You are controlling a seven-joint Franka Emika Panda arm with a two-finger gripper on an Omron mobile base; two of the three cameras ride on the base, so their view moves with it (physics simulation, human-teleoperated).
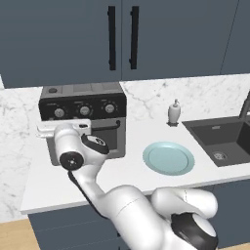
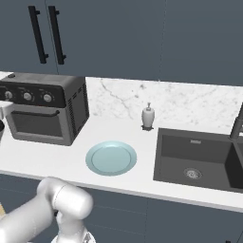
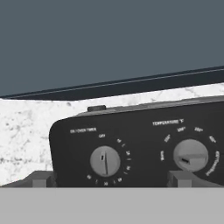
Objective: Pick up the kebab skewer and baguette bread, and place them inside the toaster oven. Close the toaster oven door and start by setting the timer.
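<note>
One toaster oven (image 1: pixel 83 119) with three knobs sits at the counter's (image 2: pixel 71 161) left end, door (image 2: pixel 35 124) closed; the gripper (image 3: pixel 109 178) hovers spread before its leftmost knob (image 3: pixel 105 160).

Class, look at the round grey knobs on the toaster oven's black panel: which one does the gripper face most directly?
The timer knob, leftmost on the boxy grey-silver toaster oven. It sits between the open jaws in the hand view; the temperature knob lies off to the side.

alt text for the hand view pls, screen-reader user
Close view of the toaster oven's black control panel: the open gripper is centred on the left timer knob, fingertips rising on either side, with a temperature knob to the right. White marble backsplash and dark blue cabinets sit behind.
</note>
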